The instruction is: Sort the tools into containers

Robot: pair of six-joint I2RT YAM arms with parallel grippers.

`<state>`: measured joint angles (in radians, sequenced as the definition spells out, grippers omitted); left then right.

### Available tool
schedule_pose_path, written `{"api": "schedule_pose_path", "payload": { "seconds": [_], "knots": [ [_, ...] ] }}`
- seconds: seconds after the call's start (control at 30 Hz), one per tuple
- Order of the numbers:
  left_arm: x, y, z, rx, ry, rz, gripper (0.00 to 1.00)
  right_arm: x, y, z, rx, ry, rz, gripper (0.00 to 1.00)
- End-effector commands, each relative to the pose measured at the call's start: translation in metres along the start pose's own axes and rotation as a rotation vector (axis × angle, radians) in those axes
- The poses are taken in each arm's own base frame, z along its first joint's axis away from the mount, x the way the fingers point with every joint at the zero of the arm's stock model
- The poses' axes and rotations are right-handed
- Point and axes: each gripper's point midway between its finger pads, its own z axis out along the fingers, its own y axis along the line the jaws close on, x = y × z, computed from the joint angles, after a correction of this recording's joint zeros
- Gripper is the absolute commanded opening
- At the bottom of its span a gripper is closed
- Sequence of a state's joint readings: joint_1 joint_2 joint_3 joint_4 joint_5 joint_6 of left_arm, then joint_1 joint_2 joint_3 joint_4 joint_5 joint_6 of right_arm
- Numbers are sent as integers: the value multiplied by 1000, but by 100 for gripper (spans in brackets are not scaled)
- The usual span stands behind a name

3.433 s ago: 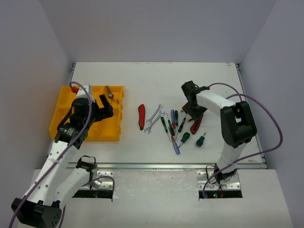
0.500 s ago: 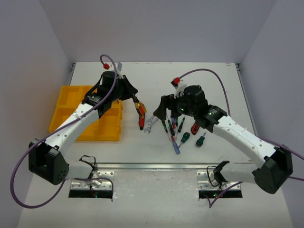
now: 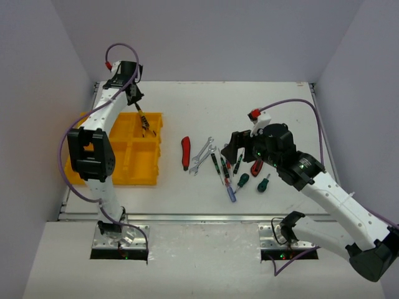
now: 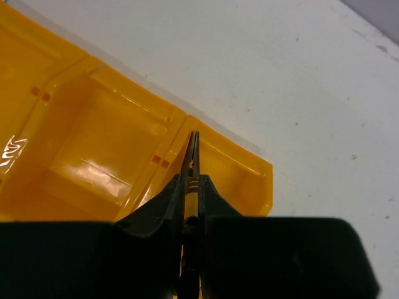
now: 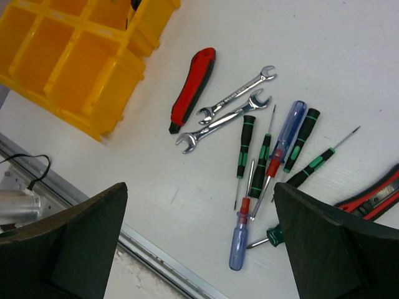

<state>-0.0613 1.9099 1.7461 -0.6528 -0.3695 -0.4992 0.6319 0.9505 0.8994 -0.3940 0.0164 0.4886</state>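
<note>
Left hand [image 4: 190, 190] grips the pliers [image 4: 194, 152], whose handles are over the far right compartment of the yellow tray [image 3: 134, 177] (contact with its floor cannot be told). Right hand [image 3: 232, 151] hangs wide open and empty above the screwdrivers [image 5: 274, 156]. The knife [image 5: 194, 87] and wrenches [image 5: 234, 106] lie on the tabletop [image 3: 280, 106].

Far desk [image 3: 206, 99] lies open; mid-desk, screwdrivers [image 3: 225, 167], wrenches [image 3: 203, 154] and knife [image 3: 185, 153] crowd together; yellow tray [image 3: 142, 169] blocks the left.
</note>
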Motion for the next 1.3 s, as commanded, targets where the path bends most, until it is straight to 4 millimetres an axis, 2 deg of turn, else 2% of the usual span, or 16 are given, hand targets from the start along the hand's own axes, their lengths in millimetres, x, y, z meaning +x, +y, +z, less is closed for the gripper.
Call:
{"api": "schedule_pose_path", "payload": {
  "seconds": [0.0,0.33,0.43,0.5,0.57,0.6,0.63,0.67,0.8,0.93,1.0,1.03,1.07,1.13,1.2,1.27],
  "knots": [
    [-12,-6,8,-54,-24,30,0,11,-11,-6,34,14,-35,99],
    [43,-14,17,12,84,-26,0,17,-10,2,28,44,-35,99],
    [45,-11,14,8,84,-33,2,22,-12,5,34,57,-31,99],
    [44,-12,11,14,86,-35,23,25,-13,8,39,68,-27,99],
    [43,-14,6,29,90,-35,52,28,-13,10,37,80,-23,99],
    [40,-15,2,40,86,-39,63,28,-13,10,36,81,-23,99],
    [35,-15,-6,52,80,-46,75,28,-12,12,36,87,-21,99],
    [29,-16,-14,62,67,-53,75,30,-13,13,38,94,-21,99],
    [-23,-22,-80,176,-61,-109,100,27,-15,19,63,103,-1,99],
    [-64,-24,-155,315,-172,-113,100,33,-39,30,209,123,29,99],
    [-73,-11,-202,380,-236,-121,100,42,-51,36,288,166,48,99],
    [-70,-5,-215,403,-253,-118,100,54,-59,41,330,218,50,99],
    [-65,4,-230,431,-275,-111,100,58,-63,44,354,245,47,99],
    [-54,15,-247,466,-299,-94,100,64,-72,46,413,270,57,99],
    [-24,39,-265,513,-333,-74,100,72,-82,47,476,299,67,99],
    [2,52,-269,552,-344,-26,100,81,-85,47,491,324,72,95]
  ]
}}
